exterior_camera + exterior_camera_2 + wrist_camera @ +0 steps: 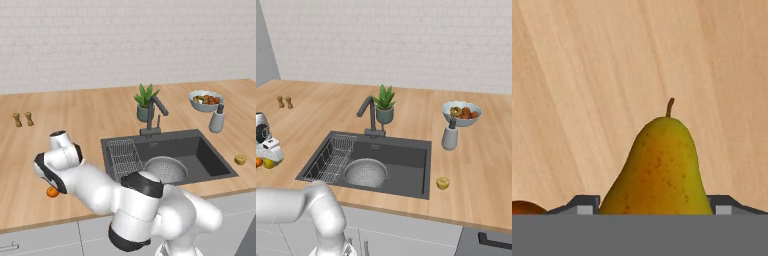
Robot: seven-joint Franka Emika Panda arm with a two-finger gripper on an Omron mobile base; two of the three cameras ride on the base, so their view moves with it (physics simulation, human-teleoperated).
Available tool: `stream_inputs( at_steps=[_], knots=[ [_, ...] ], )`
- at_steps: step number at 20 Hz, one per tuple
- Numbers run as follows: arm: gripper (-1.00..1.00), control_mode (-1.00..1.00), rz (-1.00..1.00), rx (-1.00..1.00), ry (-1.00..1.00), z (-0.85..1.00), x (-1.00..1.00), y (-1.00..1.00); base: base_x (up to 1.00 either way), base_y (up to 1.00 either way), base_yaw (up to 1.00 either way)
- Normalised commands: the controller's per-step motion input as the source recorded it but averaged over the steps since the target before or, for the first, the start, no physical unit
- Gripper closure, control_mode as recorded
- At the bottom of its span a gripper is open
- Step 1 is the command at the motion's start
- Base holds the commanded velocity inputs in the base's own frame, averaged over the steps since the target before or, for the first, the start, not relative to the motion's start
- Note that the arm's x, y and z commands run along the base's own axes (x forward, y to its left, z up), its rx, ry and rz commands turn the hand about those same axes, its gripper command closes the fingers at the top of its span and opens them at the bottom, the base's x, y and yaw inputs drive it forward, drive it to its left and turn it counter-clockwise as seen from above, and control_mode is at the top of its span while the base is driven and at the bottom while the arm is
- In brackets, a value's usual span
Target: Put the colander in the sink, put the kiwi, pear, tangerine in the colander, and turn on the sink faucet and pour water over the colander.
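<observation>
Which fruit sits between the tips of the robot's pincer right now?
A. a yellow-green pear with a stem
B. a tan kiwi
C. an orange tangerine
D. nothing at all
A. In the hand view the pear, stem pointing up the picture, lies on the wooden counter between the two tips of the pincer, while the tangerine only peeks in at the lower left edge.

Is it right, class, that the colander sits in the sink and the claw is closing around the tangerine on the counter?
Not quite. The colander does sit in the sink, but the hand view shows the claw straddling the pear, not the tangerine, which lies beside it.
</observation>
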Motion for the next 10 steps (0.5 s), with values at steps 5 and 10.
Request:
stream_inputs(
  at_steps=[5,10],
  knots=[
    [1.0,-1.0,-0.07,0.0,-0.14,0.16,-0.17,-0.96,0.0,0.0,0.0],
    [1.0,-1.0,-0.05,0.0,-0.24,0.23,-0.17,-1.0,0.0,0.0,0.0]
  ],
)
